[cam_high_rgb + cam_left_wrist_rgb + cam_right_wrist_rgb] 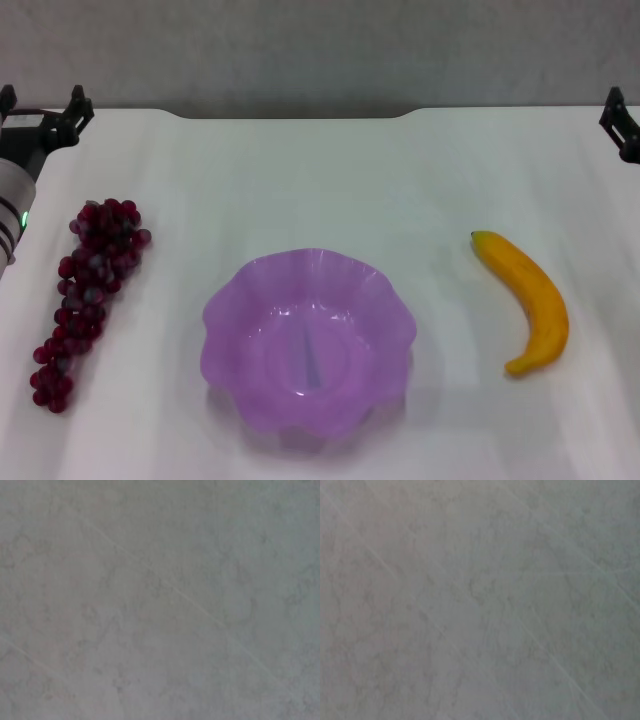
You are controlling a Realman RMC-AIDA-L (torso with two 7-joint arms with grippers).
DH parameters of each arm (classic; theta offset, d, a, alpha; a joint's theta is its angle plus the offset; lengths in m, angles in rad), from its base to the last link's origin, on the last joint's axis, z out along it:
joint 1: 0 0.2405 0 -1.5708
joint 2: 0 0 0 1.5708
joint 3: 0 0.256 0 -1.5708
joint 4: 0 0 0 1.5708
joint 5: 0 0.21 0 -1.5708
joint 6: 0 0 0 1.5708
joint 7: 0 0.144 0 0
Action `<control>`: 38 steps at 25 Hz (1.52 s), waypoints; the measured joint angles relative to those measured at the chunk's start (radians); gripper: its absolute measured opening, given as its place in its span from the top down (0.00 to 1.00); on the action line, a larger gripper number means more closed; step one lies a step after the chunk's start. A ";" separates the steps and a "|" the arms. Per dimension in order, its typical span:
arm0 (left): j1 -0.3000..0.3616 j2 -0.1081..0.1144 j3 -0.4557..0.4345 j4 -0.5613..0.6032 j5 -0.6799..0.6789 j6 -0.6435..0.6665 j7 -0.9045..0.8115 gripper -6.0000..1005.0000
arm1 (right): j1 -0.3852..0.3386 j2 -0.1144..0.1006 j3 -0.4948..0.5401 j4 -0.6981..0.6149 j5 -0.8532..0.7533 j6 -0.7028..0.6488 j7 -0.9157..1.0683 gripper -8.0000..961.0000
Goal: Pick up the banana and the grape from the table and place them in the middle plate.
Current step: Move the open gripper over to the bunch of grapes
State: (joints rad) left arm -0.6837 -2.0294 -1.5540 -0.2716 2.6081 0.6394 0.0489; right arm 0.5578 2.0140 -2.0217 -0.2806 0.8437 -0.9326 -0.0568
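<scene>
From the head view, we take the middle plate [308,340] as our landmark: translucent purple plastic, bowl-like, with a wavy scalloped rim, standing on the white desk [320,180]. The grape [88,295], a long bunch of small dark red-purple globes, lies well to the plate's left; the banana [530,297], smooth, curved and yellow-orange, lies well to its right. Neither touches the plate, which holds nothing yet.

The left pincer [42,108] sits at the desk's far left corner, beyond the grape, fingers parted and holding nothing. Of the right pincer [622,125] only a dark sliver shows at the far right edge, but its fingers stand parted.

We judge the bunch light but floppy (it will likely sag at both ends), so a hold across its thick upper part seems best. The banana looks stiff and rather slick; its mid-length, across the curve, should suit.

The left wrist view shows only a mottled grey surface, and the right wrist view shows the same.
</scene>
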 joint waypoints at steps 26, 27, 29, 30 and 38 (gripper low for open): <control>0.137 0.002 -0.285 -0.710 0.030 -1.031 0.349 0.12 | -0.038 -0.003 0.000 0.002 0.000 0.000 0.000 0.07; 0.146 0.001 -0.287 -0.740 0.031 -1.076 0.360 0.12 | -0.038 -0.003 0.000 0.002 0.000 0.000 0.000 0.07; 0.162 0.001 -0.289 -0.791 0.040 -1.154 0.371 0.12 | -0.039 -0.003 0.000 0.001 0.000 0.000 0.000 0.07; 0.166 0.001 -0.289 -0.815 0.050 -1.196 0.371 0.12 | -0.039 -0.003 0.000 0.002 0.000 0.000 0.000 0.07; 0.143 0.000 -0.316 -0.813 0.180 -1.399 0.326 0.12 | -0.039 -0.003 0.000 -0.001 -0.001 0.000 0.000 0.07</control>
State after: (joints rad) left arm -0.5410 -2.0298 -1.8703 -1.0850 2.7885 -0.7595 0.3748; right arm 0.5186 2.0110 -2.0217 -0.2818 0.8429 -0.9325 -0.0567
